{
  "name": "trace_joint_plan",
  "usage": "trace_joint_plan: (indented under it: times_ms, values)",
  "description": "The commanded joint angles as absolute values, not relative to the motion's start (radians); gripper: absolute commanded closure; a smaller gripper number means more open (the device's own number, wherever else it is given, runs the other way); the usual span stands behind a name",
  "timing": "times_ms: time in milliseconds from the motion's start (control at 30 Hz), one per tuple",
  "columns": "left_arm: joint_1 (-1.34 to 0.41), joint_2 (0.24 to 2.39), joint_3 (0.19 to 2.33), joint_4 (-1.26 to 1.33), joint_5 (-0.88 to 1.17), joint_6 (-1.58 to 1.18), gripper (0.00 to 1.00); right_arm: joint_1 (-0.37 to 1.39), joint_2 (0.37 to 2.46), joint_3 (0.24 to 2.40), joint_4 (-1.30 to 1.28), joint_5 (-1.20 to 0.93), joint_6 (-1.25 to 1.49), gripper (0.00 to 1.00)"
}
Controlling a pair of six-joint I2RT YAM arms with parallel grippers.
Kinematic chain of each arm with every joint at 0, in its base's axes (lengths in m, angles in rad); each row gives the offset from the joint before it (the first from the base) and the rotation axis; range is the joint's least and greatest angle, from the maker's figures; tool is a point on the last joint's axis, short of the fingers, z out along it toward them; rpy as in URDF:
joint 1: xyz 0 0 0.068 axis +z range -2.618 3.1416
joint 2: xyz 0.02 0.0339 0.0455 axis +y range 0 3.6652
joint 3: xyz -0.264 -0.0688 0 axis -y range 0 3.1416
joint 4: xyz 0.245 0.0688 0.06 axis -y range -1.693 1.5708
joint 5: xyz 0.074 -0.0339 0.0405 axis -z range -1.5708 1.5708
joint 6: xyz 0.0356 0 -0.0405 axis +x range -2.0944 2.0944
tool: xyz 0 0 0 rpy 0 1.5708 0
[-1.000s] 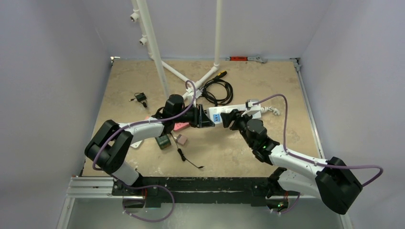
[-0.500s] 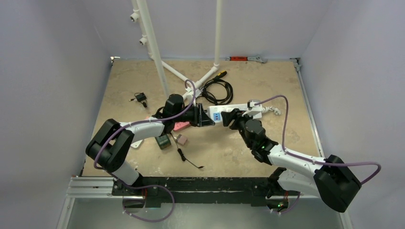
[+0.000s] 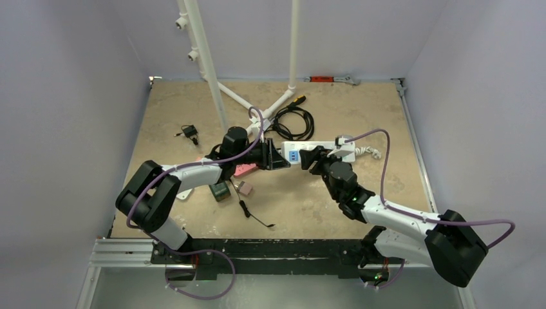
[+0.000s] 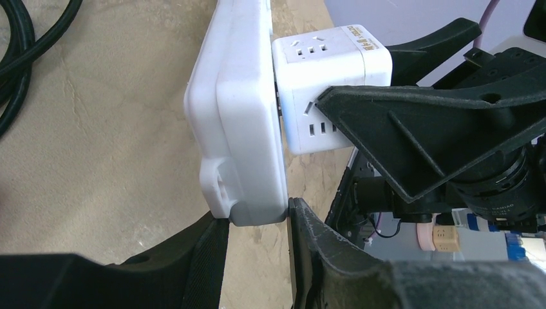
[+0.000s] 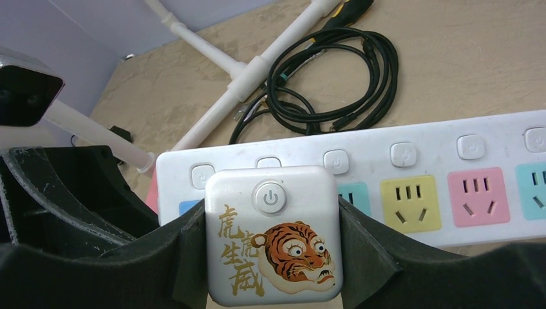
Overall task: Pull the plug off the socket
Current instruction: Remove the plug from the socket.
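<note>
White cube plug (image 5: 273, 235) sits pinched between the right gripper's (image 5: 273, 254) 2 fingers; left gripper (image 4: 257, 215) clamps the strip's (image 4: 238, 116) 9 o'clock end; cable (image 3: 293, 122) at 12 o'clock.

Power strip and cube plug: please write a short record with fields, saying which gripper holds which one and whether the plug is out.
power strip: white, coloured sockets, its end clamped by the left gripper
cube plug: white, tiger picture, clamped on both sides by the right gripper
plug state: not out; only a narrow gap to the strip
behind: coiled black cable, white pipe frame
</note>
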State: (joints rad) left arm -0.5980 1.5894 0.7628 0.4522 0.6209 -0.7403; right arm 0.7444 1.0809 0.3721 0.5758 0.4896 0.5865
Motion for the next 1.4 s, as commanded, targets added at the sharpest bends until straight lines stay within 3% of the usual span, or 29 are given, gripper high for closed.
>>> trace_joint_plan:
  times_ms: [0, 233, 433, 700, 967, 1367]
  values:
    - [-0.606, 1.593, 0.786, 0.458, 0.637, -0.718, 1.0, 0.757, 1.084, 0.432, 0.54, 0.677, 0.616, 1.0]
    - [-0.606, 1.596, 0.788, 0.457, 0.638, -0.717, 1.0, 0.924, 1.21, 0.544, 0.429, 0.923, 0.598, 1.0]
    - [-0.606, 1.598, 0.79, 0.454, 0.637, -0.716, 1.0, 0.94, 1.265, 0.603, 0.351, 0.984, 0.634, 1.0]
    - [-0.606, 1.598, 0.798, 0.399, 0.599, -0.681, 1.0, 0.913, 1.206, 0.554, 0.429, 0.858, 0.624, 1.0]
    - [-0.601, 1.618, 0.805, 0.364, 0.57, -0.676, 1.0, 0.698, 1.086, 0.44, 0.515, 0.55, 0.687, 1.0]
    - [-0.6, 1.614, 0.813, 0.399, 0.617, -0.668, 1.0, 0.676, 1.09, 0.441, 0.514, 0.51, 0.687, 1.0]
